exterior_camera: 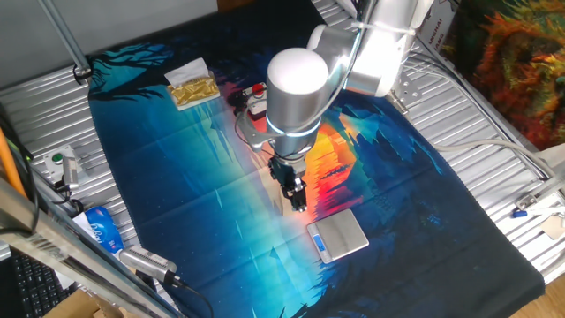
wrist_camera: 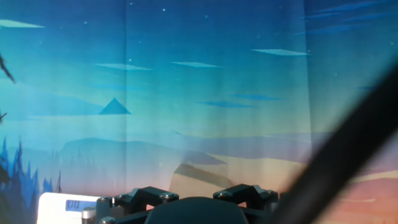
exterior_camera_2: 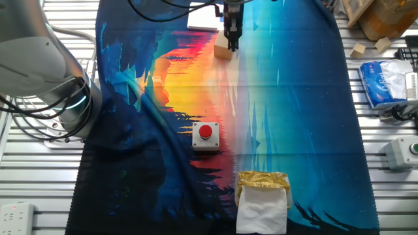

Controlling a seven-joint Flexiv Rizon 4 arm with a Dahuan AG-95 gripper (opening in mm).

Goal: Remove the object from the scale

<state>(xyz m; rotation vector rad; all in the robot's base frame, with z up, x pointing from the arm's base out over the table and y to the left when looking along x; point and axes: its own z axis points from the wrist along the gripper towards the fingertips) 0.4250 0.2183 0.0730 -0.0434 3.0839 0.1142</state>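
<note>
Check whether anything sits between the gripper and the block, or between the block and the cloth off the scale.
Nothing visible does. The gripper is right at the block, which is already beside the scale, not on it, over open cloth.

One scale (exterior_camera: 339,236); one beige block (exterior_camera_2: 223,51); one red-button box (exterior_camera_2: 206,136); one gold packet (exterior_camera_2: 262,181); one tissue pack (exterior_camera_2: 383,79).
</note>
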